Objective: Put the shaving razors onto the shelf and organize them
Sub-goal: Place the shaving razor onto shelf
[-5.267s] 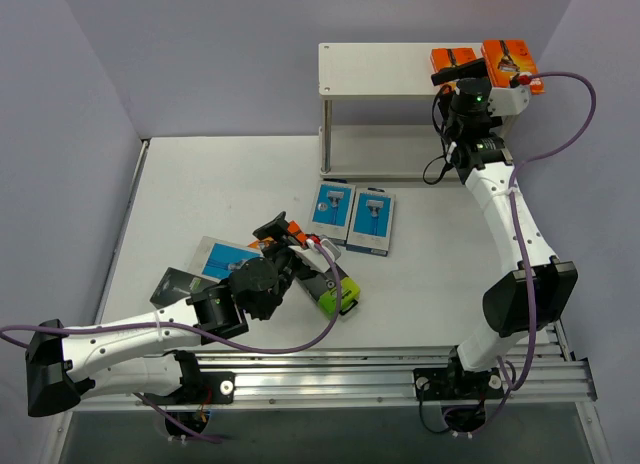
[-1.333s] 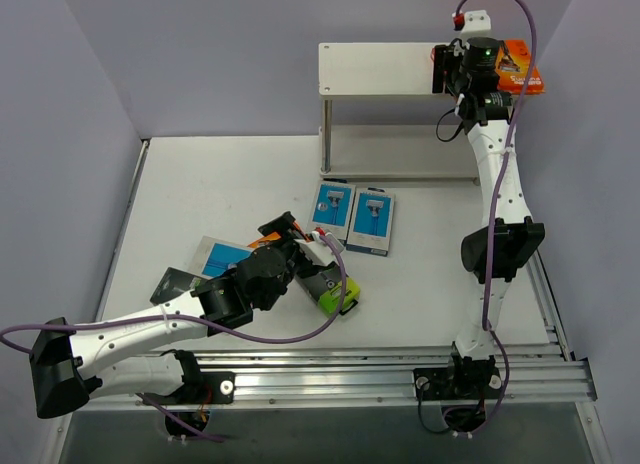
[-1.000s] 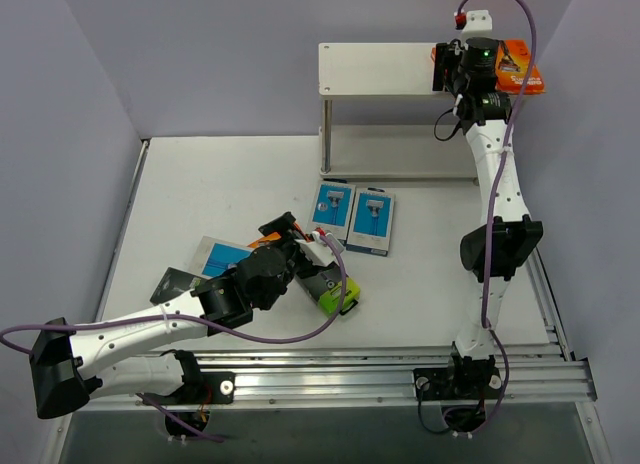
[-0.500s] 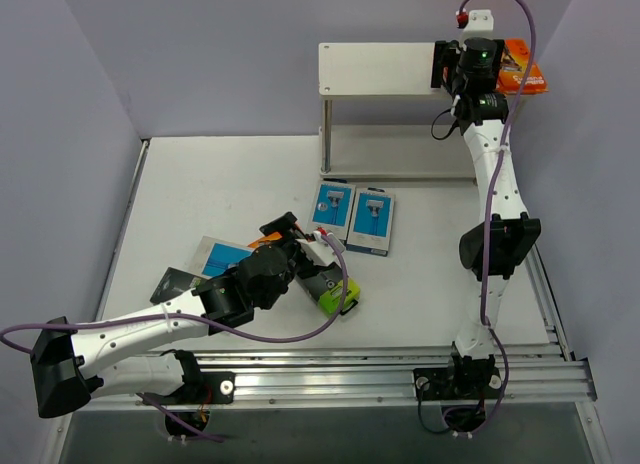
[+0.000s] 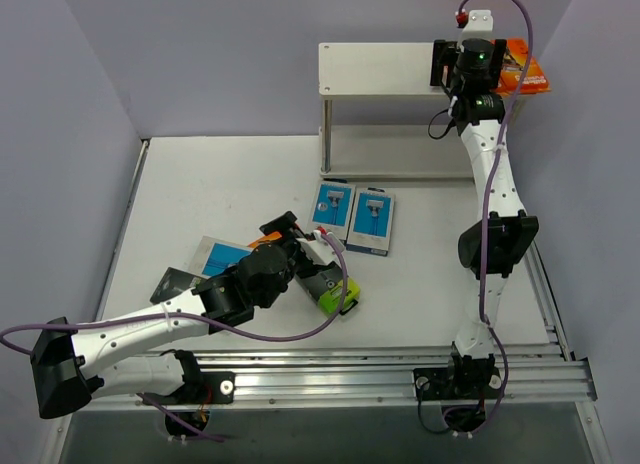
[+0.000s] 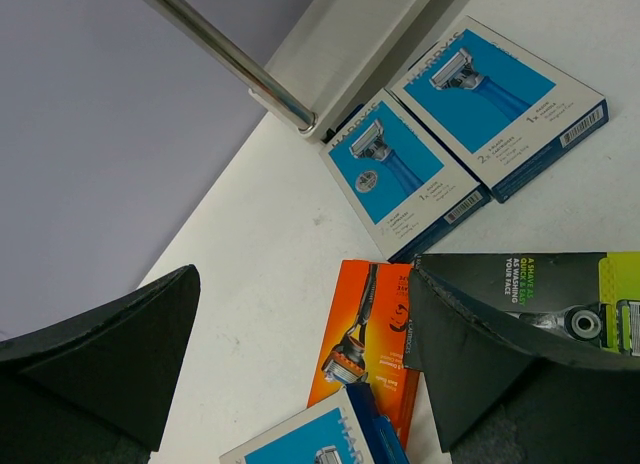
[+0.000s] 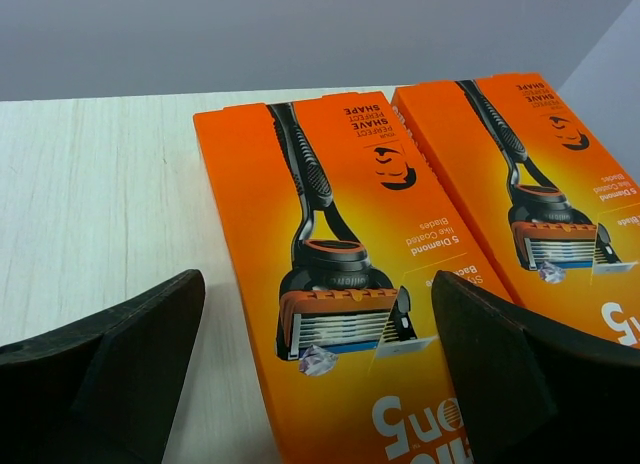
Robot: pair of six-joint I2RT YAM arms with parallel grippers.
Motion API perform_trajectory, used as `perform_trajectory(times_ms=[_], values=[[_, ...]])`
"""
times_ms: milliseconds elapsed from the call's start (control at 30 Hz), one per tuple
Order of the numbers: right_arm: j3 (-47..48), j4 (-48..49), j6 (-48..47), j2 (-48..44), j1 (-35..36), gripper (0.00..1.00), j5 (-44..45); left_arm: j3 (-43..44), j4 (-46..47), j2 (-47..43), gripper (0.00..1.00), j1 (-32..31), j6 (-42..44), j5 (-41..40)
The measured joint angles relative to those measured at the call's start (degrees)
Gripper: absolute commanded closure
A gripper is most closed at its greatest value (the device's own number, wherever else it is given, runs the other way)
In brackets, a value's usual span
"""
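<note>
The shelf (image 5: 380, 69) stands at the back of the table. On the right end of its top board (image 7: 100, 184) two orange razor packs (image 7: 350, 284) (image 7: 540, 204) lie flat side by side. My right gripper (image 7: 320, 384) hovers open over the left one, a finger on each side, holding nothing. On the table my left gripper (image 5: 300, 246) is open and empty above a third orange pack (image 6: 375, 344). Two light blue packs (image 5: 331, 204) (image 5: 371, 220) lie side by side in front of the shelf. A black and lime pack (image 5: 335, 289) sits by the left gripper.
Another light blue pack (image 5: 222, 256) and a black pack (image 5: 172, 284) lie partly under the left arm. A shelf post (image 6: 225, 54) rises near the blue packs. Purple walls close in the table on the left, back and right.
My right gripper has shifted above the orange packs on the shelf top, still open and empty. The left arm has not moved.
</note>
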Motion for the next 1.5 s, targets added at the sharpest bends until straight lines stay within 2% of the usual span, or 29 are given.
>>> perform_trajectory(times_ms=[433,900,1067,1333,1500], values=[[-3.1,5.07,1.51,-0.76,0.81,0.0,-0.31,0.39,-0.48,1.05,0.06,0.15,-0.61,0.17],[-4.9,11.37,3.61,-6.05,1.79,0.0,-1.9,1.27,-1.99,3.85,0.06,0.15,-0.98,0.31],[-8.41,13.84,5.38,-8.68,3.37,0.03,-2.86,1.27,-1.84,3.85,0.06,0.15,-0.96,-0.2],[-17.2,16.59,12.63,-9.9,8.0,0.07,-3.08,1.29,-0.83,3.82,0.06,0.15,-1.03,-2.95],[-18.51,16.68,16.68,-9.77,10.1,0.08,-1.92,2.43,-3.48,3.52,0.06,0.39,-2.86,-4.7]])
